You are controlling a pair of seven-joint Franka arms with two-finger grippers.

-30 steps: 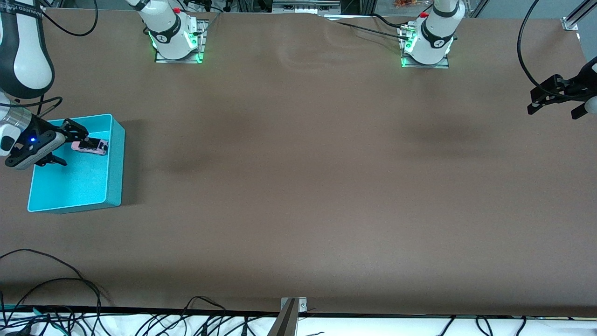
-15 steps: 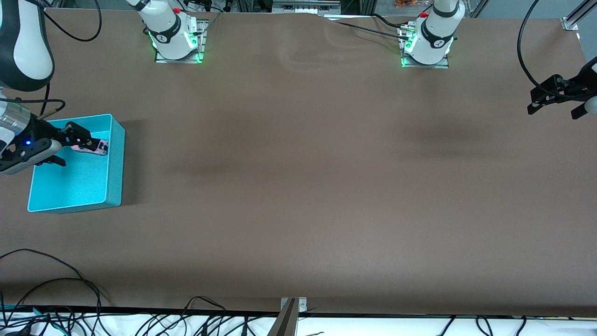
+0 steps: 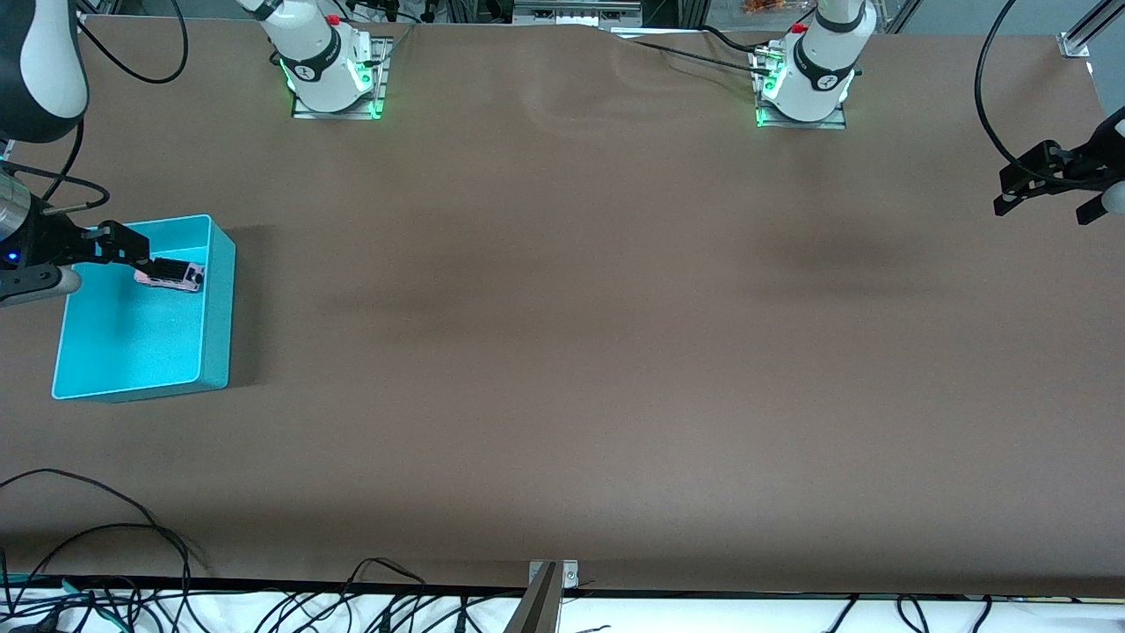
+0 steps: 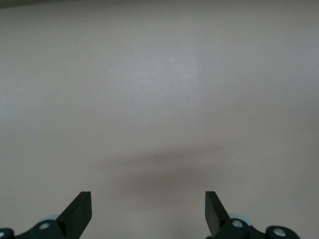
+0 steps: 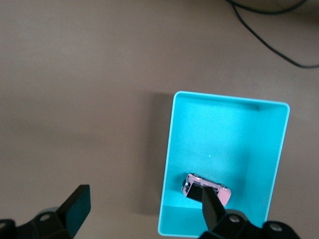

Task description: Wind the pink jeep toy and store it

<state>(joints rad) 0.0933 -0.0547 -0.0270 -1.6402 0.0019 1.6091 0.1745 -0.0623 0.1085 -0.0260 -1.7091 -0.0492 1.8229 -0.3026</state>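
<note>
Front view: pink jeep toy (image 3: 170, 276) lies inside turquoise bin (image 3: 220, 308), toward its 1 o'clock corner; right gripper (image 3: 98, 262), jaws spread and empty, hangs above bin; left gripper (image 3: 1046, 187), jaws spread, waits over bare counter (image 3: 580, 334).

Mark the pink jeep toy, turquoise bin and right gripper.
pink jeep toy (image 3: 170, 275), front view, on its black roof.
turquoise bin (image 3: 220, 308), front view, on its outer side wall.
right gripper (image 5: 142, 206), right wrist view, midway between its open fingertips.

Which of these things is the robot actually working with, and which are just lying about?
In use:
- pink jeep toy, lying in the turquoise bin
- right gripper, open above the bin

Just there:
- left gripper, open, waiting over bare table
- cables along the table's nearest edge
</note>
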